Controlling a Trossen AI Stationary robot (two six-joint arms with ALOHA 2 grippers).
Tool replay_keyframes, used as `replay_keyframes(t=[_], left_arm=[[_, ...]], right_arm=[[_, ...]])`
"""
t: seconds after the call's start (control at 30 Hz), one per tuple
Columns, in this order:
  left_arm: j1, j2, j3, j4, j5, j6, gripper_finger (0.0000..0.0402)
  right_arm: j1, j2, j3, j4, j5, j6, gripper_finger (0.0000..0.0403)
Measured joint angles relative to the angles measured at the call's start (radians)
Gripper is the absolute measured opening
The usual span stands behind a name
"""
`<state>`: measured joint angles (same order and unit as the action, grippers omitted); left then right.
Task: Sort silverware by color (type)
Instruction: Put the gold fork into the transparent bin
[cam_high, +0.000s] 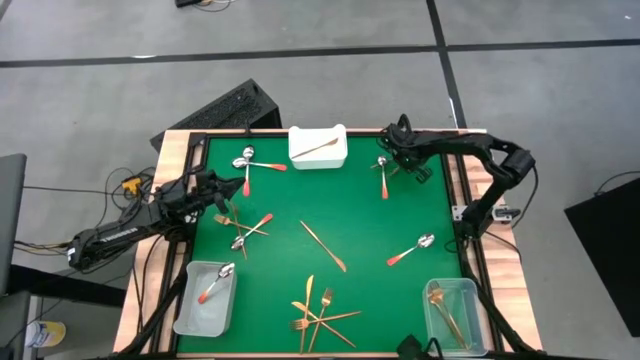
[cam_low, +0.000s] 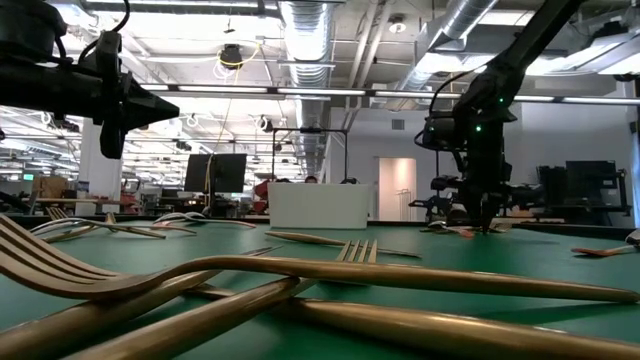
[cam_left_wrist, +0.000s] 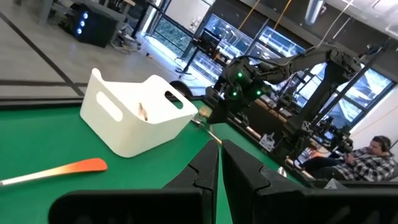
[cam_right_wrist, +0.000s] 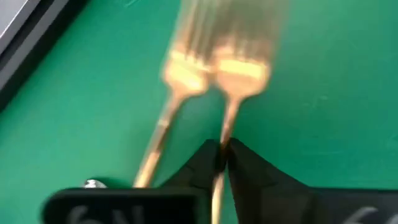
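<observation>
You worked over a grey floor (cam_high: 330, 90) crossed by dark lines. Behind you ran an open workshop: exposed ducts (cam_low: 305, 30), strip lights (cam_low: 190, 92), a pale door (cam_low: 397, 188), monitors (cam_low: 215, 172), tall windows (cam_left_wrist: 186, 34), a seated person (cam_left_wrist: 364, 158).

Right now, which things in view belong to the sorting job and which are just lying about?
Job: red-handled spoons, gold forks, copper utensil, a fork clamped in the right gripper; left gripper, shut, over the table's left; clear bins and white tray receiving them.
Lying about: black box, cables off the table.
</observation>
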<state>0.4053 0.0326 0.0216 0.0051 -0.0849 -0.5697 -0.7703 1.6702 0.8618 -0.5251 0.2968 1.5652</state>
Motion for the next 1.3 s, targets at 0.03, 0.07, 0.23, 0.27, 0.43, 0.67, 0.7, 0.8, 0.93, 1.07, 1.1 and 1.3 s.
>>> replay_keyframes(t=[0.03,0.07,0.23,0.27,0.43,0.67,0.7,0.8,0.93,1.07,1.1,1.3], left_arm=[[0.000,0.000,0.000,0.000,-0.001,0.011,0.0009],[0.000,0.000,0.000,0.000,-0.003,0.023,0.0009],[0.000,0.000,0.000,0.001,-0.013,0.069,0.0009],[0.000,0.000,0.000,0.001,-0.014,0.082,0.0009],[0.000,0.000,0.000,0.006,-0.051,0.128,0.0009],[0.000,0.000,0.000,0.011,-0.073,0.040,0.0009],[0.000,0.000,0.000,0.011,-0.066,0.026,0.0009],[0.000,0.000,0.000,0.009,-0.058,-0.006,0.0009],[0.000,0.000,0.000,0.009,-0.059,-0.013,0.0009],[0.000,0.000,0.000,0.009,-0.070,-0.045,0.0009],[0.000,0.000,0.000,0.010,-0.077,-0.073,0.0009],[-0.009,0.000,0.000,0.012,-0.087,-0.184,0.0009]], right_arm=[[0.004,-0.006,-0.001,-0.001,0.003,-0.026,0.0038],[0.008,-0.016,-0.002,0.001,0.004,-0.053,0.0023],[0.048,-0.096,-0.003,0.006,-0.003,-0.168,0.0019],[0.058,-0.119,-0.003,0.007,0.001,-0.198,0.0019],[0.117,-0.266,-0.003,0.003,0.040,-0.414,0.0018],[0.201,-0.524,-0.003,-0.048,-0.009,-0.701,0.0017],[0.208,-0.562,-0.002,-0.069,-0.038,-0.729,0.0017],[0.242,-0.668,-0.001,-0.154,-0.126,-0.788,0.0017],[0.322,-0.780,-0.001,-0.344,-0.233,-0.830,0.0017],[0.476,-0.858,-0.001,-0.527,-0.276,-0.779,0.0017],[0.523,-0.872,-0.001,-0.559,-0.276,-0.745,0.0017],[0.861,-0.931,-0.001,-0.625,-0.272,-0.529,0.0016]])
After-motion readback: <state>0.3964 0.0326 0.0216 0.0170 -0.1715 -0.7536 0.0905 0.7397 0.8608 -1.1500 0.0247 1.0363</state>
